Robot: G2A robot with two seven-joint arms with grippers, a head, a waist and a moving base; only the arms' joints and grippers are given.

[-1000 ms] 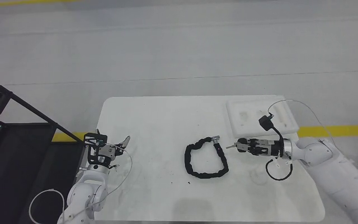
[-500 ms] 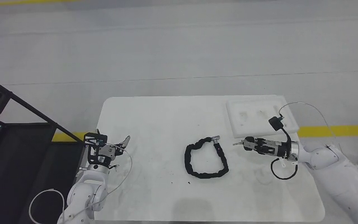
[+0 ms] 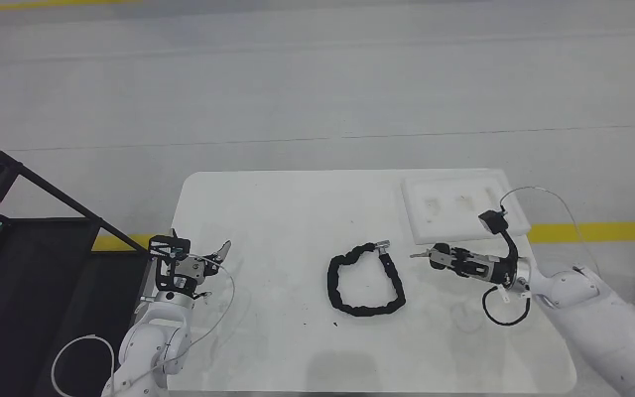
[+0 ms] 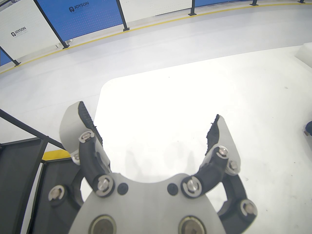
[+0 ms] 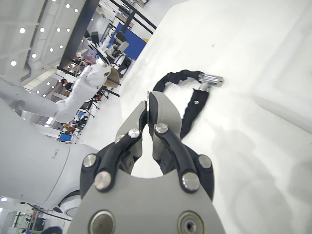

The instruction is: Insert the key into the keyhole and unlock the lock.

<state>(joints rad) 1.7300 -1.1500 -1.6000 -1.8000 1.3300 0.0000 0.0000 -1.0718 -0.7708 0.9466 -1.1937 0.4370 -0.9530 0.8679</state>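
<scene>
A black fabric-covered chain lock [image 3: 365, 286] lies looped at the middle of the white table [image 3: 278, 218], its silver lock cylinder [image 3: 383, 248] at the loop's far right end. My right gripper [image 3: 427, 256] hovers just right of that cylinder, shut on a small metal key [image 3: 415, 257] that points toward it. In the right wrist view the gripper [image 5: 148, 104] pinches the thin key [image 5: 148, 96], with the cylinder [image 5: 211, 79] and chain [image 5: 192, 108] a short gap beyond. My left gripper [image 3: 203, 258] stands open over the table's left edge, nothing between its fingers [image 4: 87, 120].
A white tray [image 3: 466, 203] sits at the table's back right corner, close behind the right arm. A black frame rack [image 3: 50, 288] stands off the left side of the table, next to the left arm.
The right gripper with the key has drawn back to the right, widening the gap to the lock cylinder, and its wrist has turned. Left arm and chain have not moved.
</scene>
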